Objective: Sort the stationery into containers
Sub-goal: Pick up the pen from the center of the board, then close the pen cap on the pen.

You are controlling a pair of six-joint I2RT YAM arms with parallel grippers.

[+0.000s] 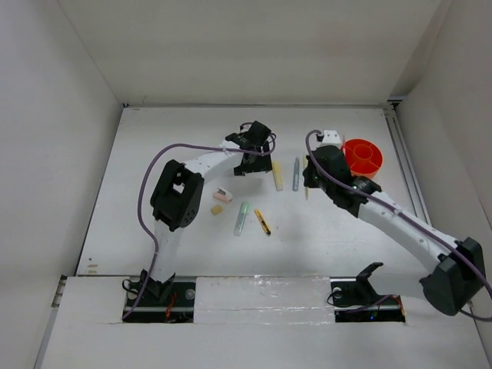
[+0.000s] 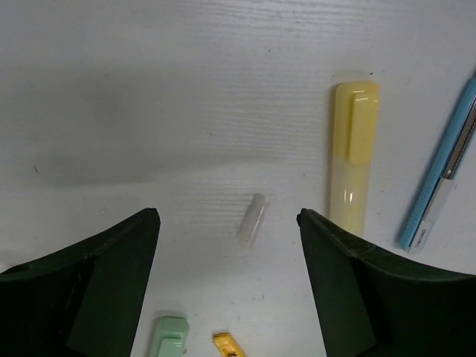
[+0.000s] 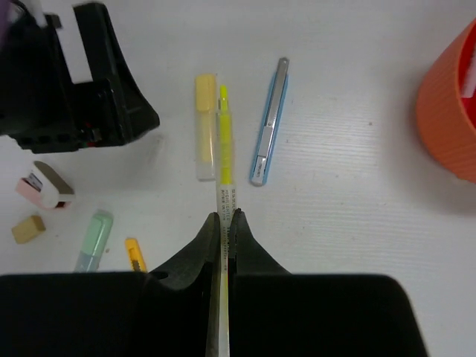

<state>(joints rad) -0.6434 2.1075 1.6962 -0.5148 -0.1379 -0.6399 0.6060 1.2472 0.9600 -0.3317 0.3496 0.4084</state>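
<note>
Gripping yellow pen (image 3: pixel 223 141): right gripper (image 3: pixel 224 217) jaws pinched tight on its barrel, tip pointing away beside yellow marker (image 3: pixel 204 126) and blue utility knife. Orange pot (image 3: pixel 450 111) sits off to the right, apart. Left gripper (image 2: pixel 227 214) jaws wide, holding nothing, over clear cap (image 2: pixel 252 220) lying on table (image 2: pixel 149 74) between them. Green marker (image 1: pixel 241 217) lies loose nearby

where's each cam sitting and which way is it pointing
Top external: above and behind the bases, looking down on the table, left arm and right arm showing.
Left wrist: faces down at a yellow marker; open left gripper frames it.
Right wrist: looks along the right gripper, shut on a thin yellow pen.
All three share the yellow marker and blue utility knife.
</note>
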